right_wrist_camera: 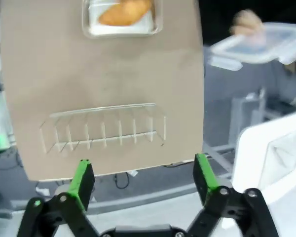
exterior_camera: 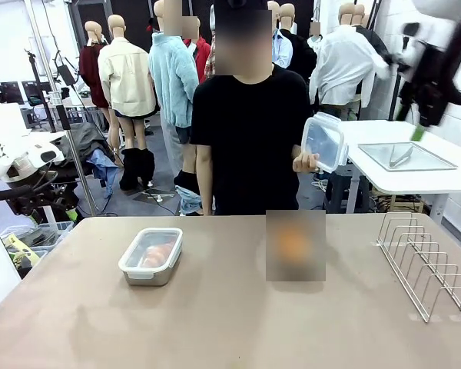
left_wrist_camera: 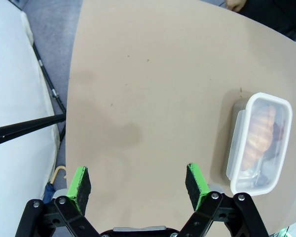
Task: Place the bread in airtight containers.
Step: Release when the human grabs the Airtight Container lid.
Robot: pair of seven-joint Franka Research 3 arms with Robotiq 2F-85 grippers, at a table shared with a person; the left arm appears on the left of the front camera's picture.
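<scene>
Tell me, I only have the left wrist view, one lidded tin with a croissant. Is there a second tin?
Observer: Yes. The right wrist view shows an open tin on the table holding a croissant, no lid on it.
Operator: Where is its lid?
Observer: The person's hand holds a clear lid up at the far side of the table.
Operator: Is the right gripper holding anything?
Observer: No. The right gripper is open and empty, high above the wire rack.

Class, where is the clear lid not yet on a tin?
In the front view, the clear lid is in the person's hand, raised beyond the table's far edge, right of centre.
</scene>
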